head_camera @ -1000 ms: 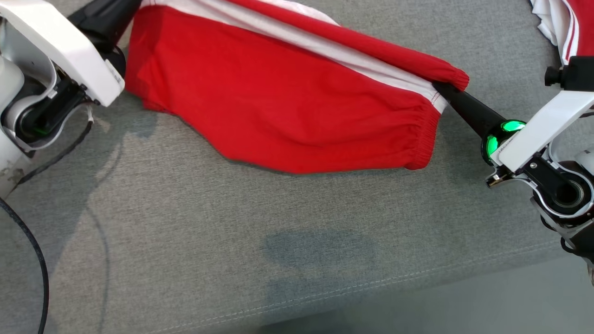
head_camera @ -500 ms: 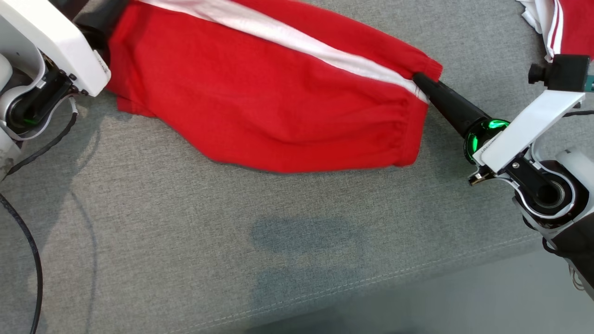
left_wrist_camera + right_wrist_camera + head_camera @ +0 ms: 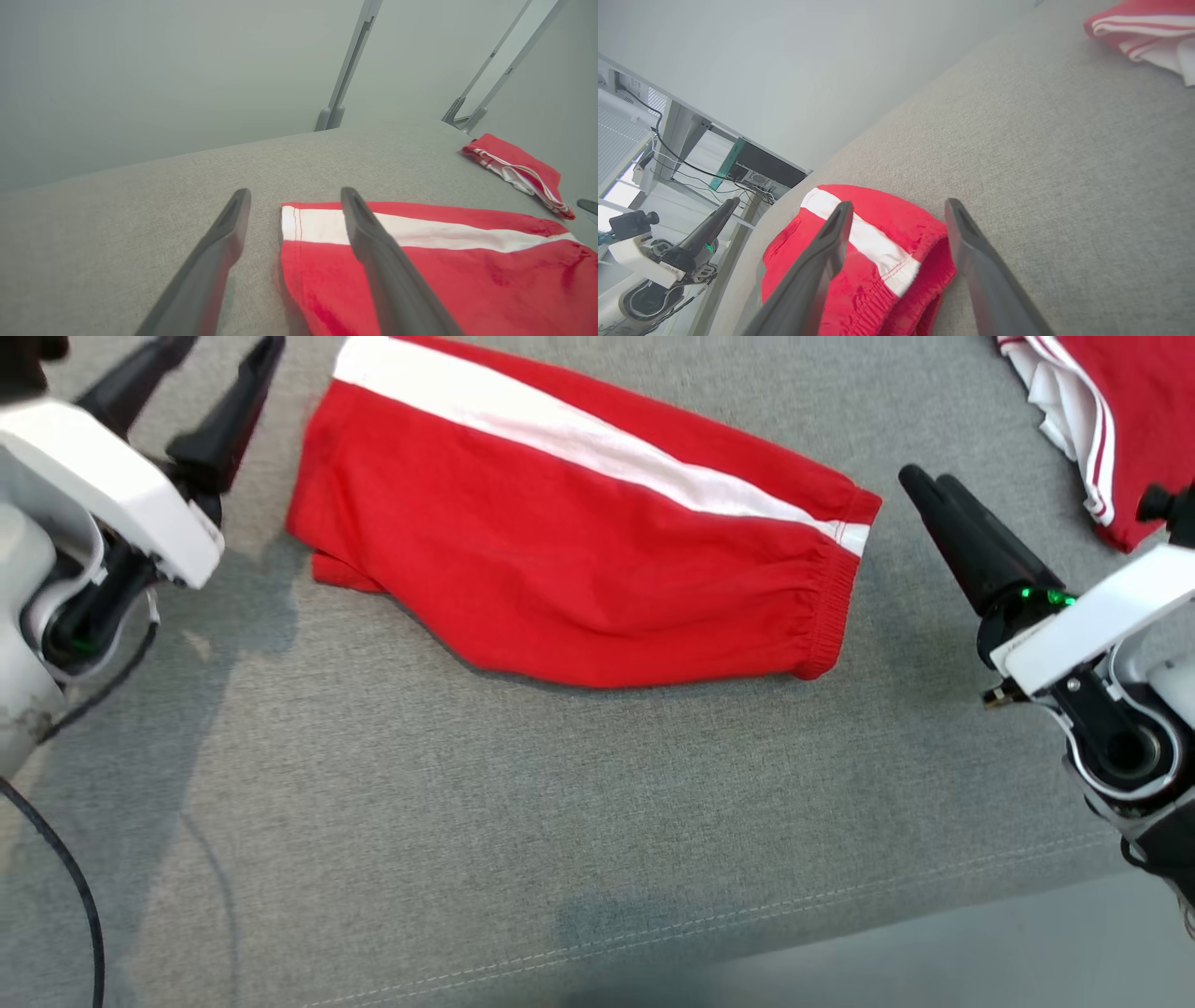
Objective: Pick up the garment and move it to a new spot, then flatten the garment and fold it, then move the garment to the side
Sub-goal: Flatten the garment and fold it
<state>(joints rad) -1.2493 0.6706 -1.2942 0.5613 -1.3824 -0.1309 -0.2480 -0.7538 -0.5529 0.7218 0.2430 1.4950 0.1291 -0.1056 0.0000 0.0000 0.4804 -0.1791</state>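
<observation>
Folded red garment (image 3: 579, 569) with a white stripe lies flat on the grey surface (image 3: 467, 821). The left gripper (image 3: 224, 345), open and empty, stands just beside one end. The right gripper (image 3: 927, 481), also open and empty, stands near the gathered end.

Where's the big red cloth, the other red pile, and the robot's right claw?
big red cloth (image 3: 560, 579), head view, on its plain red middle.
red pile (image 3: 1153, 411), head view, on its red top layer.
right claw (image 3: 927, 481), head view, midway between its fingertips.
</observation>
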